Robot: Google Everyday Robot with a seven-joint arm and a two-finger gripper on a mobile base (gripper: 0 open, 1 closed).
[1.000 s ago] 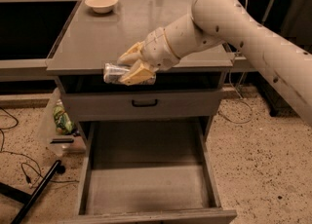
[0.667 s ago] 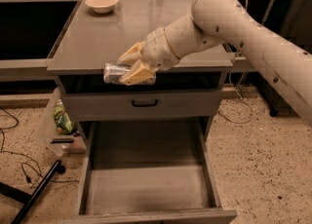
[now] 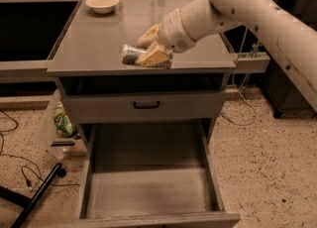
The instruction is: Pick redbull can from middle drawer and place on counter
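Note:
The redbull can lies on its side in my gripper, low over the front middle of the grey counter; I cannot tell whether it touches the surface. The cream fingers are shut on the can, and its left end sticks out. My white arm reaches in from the upper right. The middle drawer is pulled wide open below, and its grey floor is bare.
A cream-coloured bowl sits at the back left of the counter. The top drawer front with a black handle is closed. A green bag, cables and a black pole lie on the floor to the left.
My gripper has carried the can from the counter's front edge back and slightly right, so it is now over the counter surface.

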